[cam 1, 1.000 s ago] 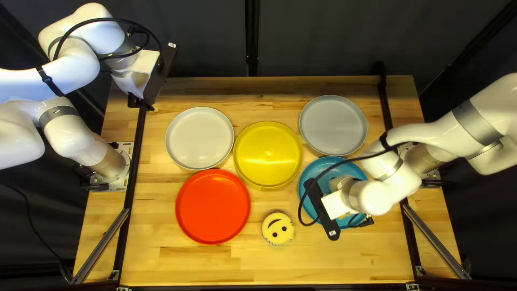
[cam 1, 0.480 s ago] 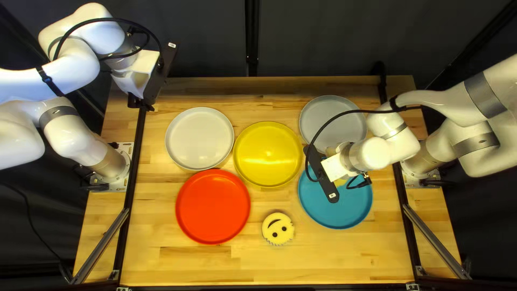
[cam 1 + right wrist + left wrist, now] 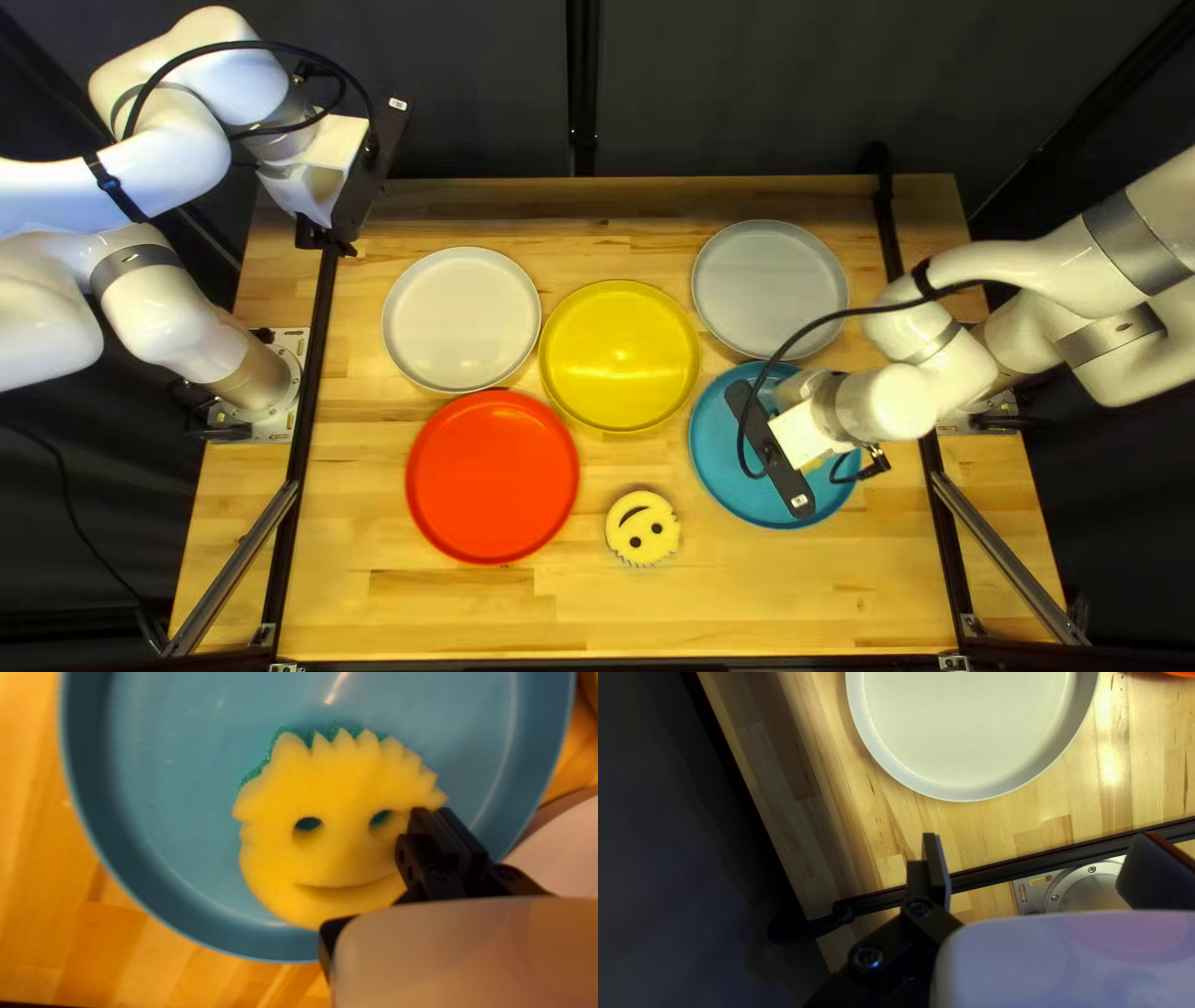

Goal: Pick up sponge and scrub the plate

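Note:
In the top left view my right gripper (image 3: 803,436) is over the blue plate (image 3: 743,488) and covers most of it. The right wrist view has the yellow smiley sponge (image 3: 336,858), green underneath, lying face up inside the blue plate (image 3: 168,815); my right gripper (image 3: 445,818) is shut on the sponge's edge beside one eye hole. A second smiley sponge (image 3: 642,528) lies on the table left of that plate. My left gripper (image 3: 324,239) hangs above the table's far left corner. Seen from its wrist, the left gripper (image 3: 1038,849) stands open, with nothing between its fingers.
A yellow plate (image 3: 620,356), a red plate (image 3: 492,477), a white plate (image 3: 461,319) and a grey plate (image 3: 771,289) surround the work area. The right arm's black cable loops over the blue plate. Black rails run along both table sides.
My right gripper first moved toward the far edge over the blue plate, then came back nearer and a little rightward, the sponge going with it. The left arm stayed still.

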Tool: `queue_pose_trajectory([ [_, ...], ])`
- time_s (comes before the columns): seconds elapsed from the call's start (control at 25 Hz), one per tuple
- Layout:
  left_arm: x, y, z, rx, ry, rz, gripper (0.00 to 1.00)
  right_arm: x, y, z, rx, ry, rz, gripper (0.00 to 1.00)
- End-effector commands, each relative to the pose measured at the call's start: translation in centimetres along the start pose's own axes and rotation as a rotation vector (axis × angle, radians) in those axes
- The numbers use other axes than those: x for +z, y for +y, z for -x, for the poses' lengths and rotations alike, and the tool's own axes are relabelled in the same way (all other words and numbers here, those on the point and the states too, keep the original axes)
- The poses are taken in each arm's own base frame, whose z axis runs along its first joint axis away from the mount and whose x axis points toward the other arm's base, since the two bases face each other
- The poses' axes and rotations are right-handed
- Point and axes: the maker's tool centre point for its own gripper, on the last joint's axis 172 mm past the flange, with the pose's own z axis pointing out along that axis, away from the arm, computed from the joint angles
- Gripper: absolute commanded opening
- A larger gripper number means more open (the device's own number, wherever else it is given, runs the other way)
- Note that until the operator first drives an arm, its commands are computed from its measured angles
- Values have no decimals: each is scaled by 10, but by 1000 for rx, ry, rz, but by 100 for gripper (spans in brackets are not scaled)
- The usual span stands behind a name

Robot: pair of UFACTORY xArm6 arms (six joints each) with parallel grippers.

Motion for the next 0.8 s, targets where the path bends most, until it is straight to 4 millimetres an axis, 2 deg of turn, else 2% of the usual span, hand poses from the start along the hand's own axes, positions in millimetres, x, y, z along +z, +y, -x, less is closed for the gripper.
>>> queue_pose_trajectory([
  [0.04, 0, 0, 0, 0, 0, 0, 100, 0, 10, 6, -23, -7, -14, 0],
  [0.24, 0, 0, 0, 0, 0, 0, 100, 8, 52, 19, -34, -2, -16, 0],
  [0.44, 0, 0, 0, 0, 0, 0, 100, 18, 85, 19, -57, 21, -22, 0],
  [0.6, 0, 0, 0, 0, 0, 0, 100, 21, 87, 20, -74, 30, -29, 0],
  [0.8, 0, 0, 0, 0, 0, 0, 100, 15, 58, 22, -91, 29, -35, 0],
])
